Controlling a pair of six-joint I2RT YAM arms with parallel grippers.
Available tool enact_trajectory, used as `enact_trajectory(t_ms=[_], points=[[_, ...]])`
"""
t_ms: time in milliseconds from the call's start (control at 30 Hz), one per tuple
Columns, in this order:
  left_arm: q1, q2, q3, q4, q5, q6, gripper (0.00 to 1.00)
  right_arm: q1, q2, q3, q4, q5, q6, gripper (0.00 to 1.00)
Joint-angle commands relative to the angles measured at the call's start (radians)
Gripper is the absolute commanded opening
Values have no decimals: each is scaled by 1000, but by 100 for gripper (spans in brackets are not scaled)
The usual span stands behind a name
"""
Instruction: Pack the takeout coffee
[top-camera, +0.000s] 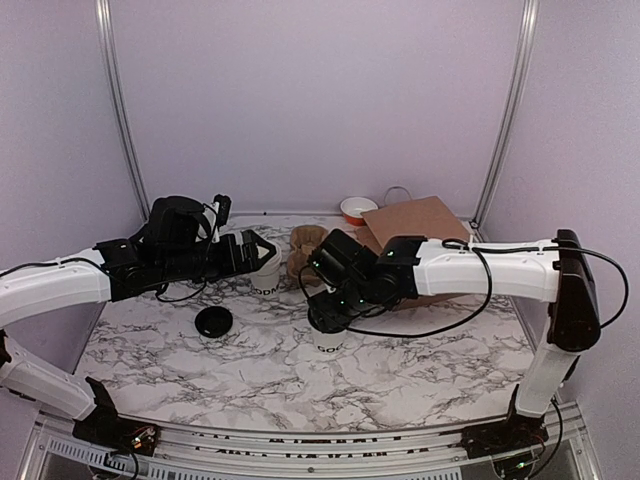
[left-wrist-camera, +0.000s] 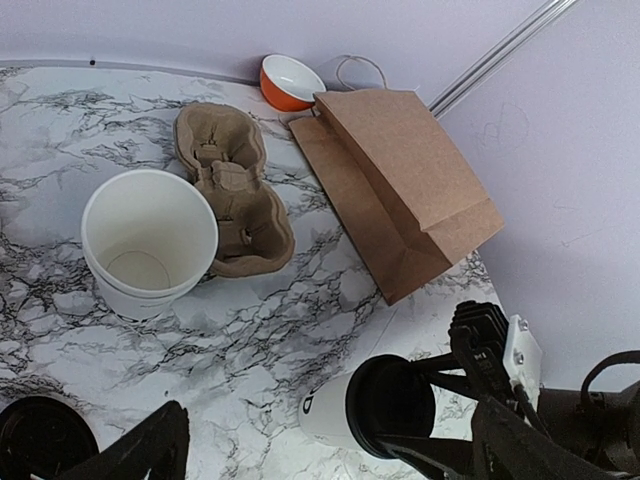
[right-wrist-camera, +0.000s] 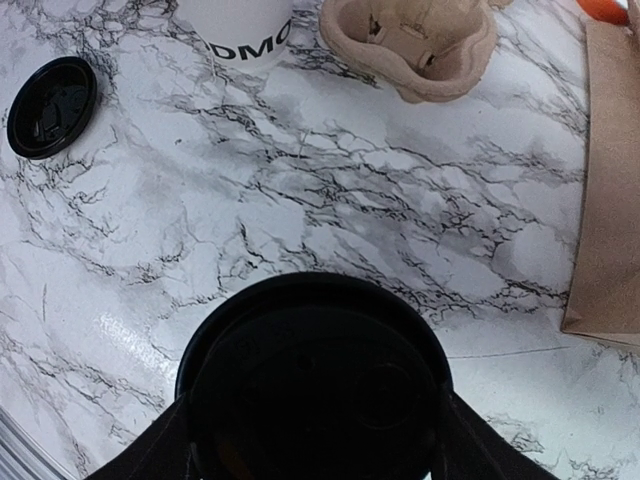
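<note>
Cup (right-wrist-camera: 310, 370) between right jaws

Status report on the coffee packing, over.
Left gripper open, empty. Right gripper straddling lidded takeout coffee, grip unconfirmed. Empty open cup beside cup tray.

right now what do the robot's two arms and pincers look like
The left arm and right arm are both glossy white tubular links joined by black housings. Each ends in a bulky black wrist block and a black two-finger pincer: the left pincer and the right pincer. Thin black cables loop along them. Small green lights dot the right wrist.
</note>
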Motion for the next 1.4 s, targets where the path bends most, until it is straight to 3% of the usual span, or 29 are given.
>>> enact_trajectory(t_ms=[0, 233, 433, 767, 1067, 1367], points=[[6, 11, 10, -22, 15, 8, 99, 9, -33, -20, -18, 23, 42, 67], [6, 35, 42, -34, 22, 9, 99, -15, -134, -90, -37, 77, 86, 63], [6, 52, 67, -42, 25, 10, 99, -91, -308, -258, -73, 103, 151, 63], [6, 107, 125, -40, 62, 23, 99, -435, -614, -537, -124, 118, 155, 62], [6, 93, 115, -42, 65, 30, 99, -686, -638, -579, -86, 98, 90, 61], [6, 69, 96, -42, 57, 27, 99, -711, -623, -586, -63, 62, 75, 67]])
